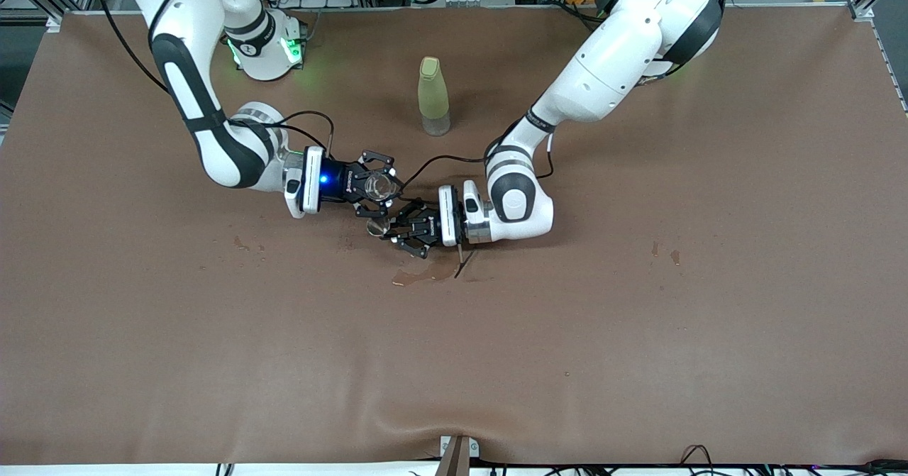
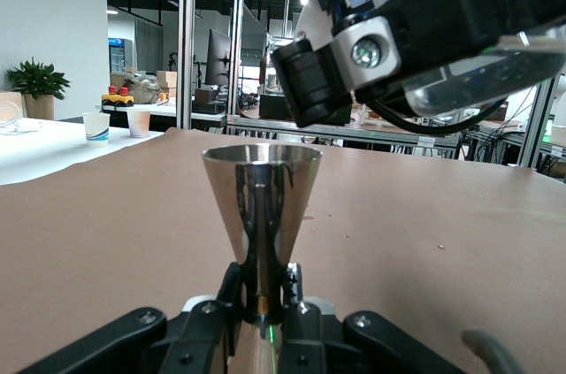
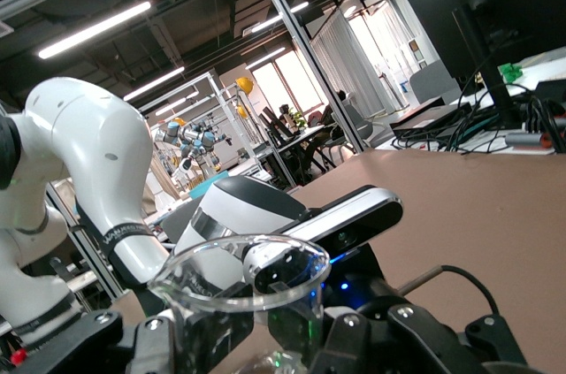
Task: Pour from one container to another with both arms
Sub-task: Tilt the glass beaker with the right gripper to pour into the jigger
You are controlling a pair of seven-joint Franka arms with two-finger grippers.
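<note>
- The brown-covered tabletop (image 1: 638, 334) carries both white jointed arms, which reach in from the edge where their bases stand and meet near its middle
- The right pincer (image 1: 379, 185) hangs over the middle of the tabletop, its black fingers clamped on a clear glass beaker (image 1: 378, 186); the right wrist view shows the beaker's round open rim (image 3: 239, 273) just above the pincer's fingers
- The left pincer (image 1: 397, 233) is just beside the right one, its fingers closed on the narrow waist of a shiny steel double-cone measuring cup (image 1: 376, 228)
- In the left wrist view the steel cup (image 2: 262, 206) stands upright with its flared mouth open upward, and the right pincer with the glass beaker (image 2: 482, 82) hangs above it and slightly to one side, apart from the cup's rim
- A dark wet patch (image 1: 418, 274) marks the cloth just nearer the front camera than the left pincer
- A tall pale green bottle with a matching cap (image 1: 433, 96) stands upright closer to the arms' base edge, about midway between the two bases, well apart from both pincers
</note>
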